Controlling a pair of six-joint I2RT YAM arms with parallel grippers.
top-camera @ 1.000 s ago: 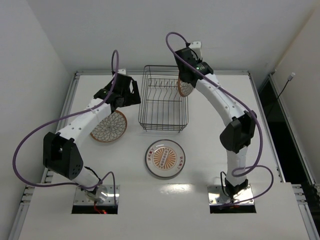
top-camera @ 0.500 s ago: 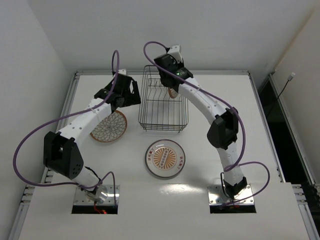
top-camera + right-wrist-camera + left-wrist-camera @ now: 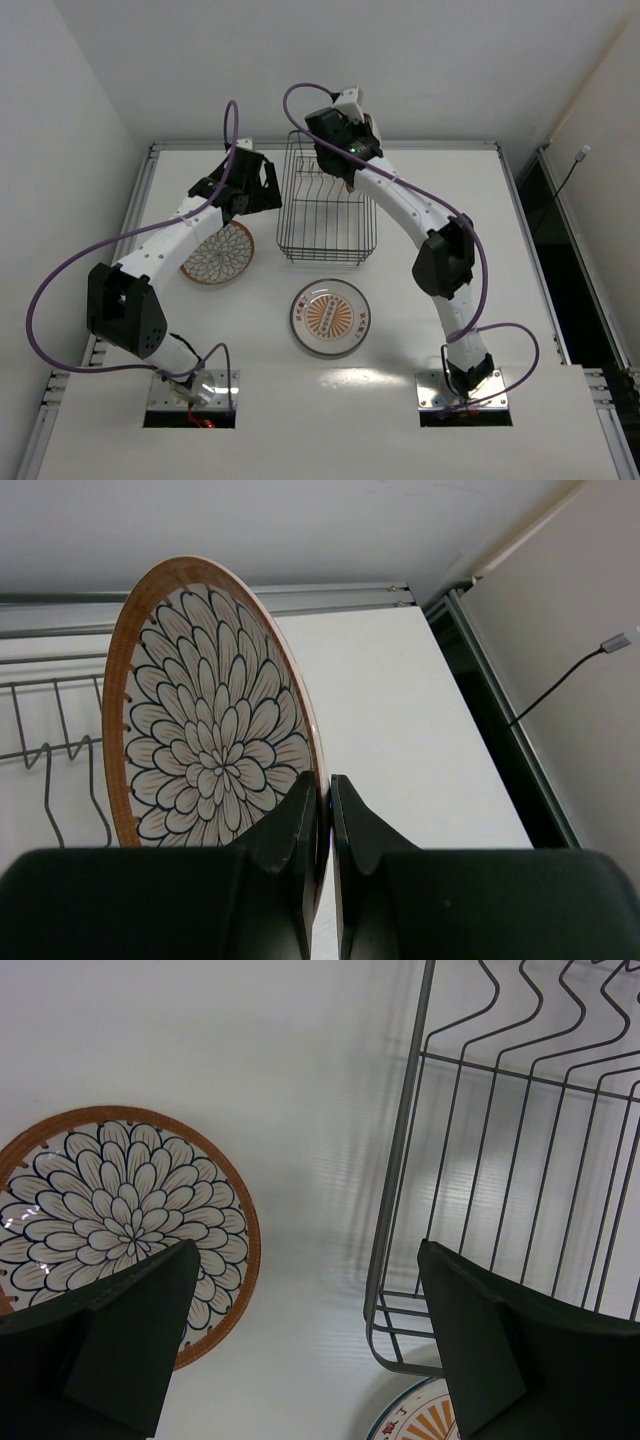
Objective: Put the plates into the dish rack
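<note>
My right gripper point(image 3: 347, 172) is shut on the rim of a brown-rimmed floral plate point(image 3: 200, 730) and holds it on edge over the far end of the black wire dish rack point(image 3: 327, 210), by its upright dividers point(image 3: 60, 750). In the top view the arm hides most of this plate. A second brown-rimmed floral plate point(image 3: 218, 253) lies flat on the table left of the rack. The pale-rimmed plate with the orange centre point(image 3: 331, 317) lies flat in front of the rack. My left gripper point(image 3: 265, 190) is open and empty above the table, between the flat floral plate point(image 3: 110, 1220) and the rack's left wall point(image 3: 400, 1190).
The white table point(image 3: 450, 250) has a raised metal edge rail point(image 3: 330, 595) along its far side, with walls close behind and to the left. A dark gap with a cable point(image 3: 560, 680) runs past the table's right edge. The arm bases sit at the near edge.
My right arm has swung left with the plate, from the rack's far right corner to over its far end. The left arm and the two flat plates have not moved.
</note>
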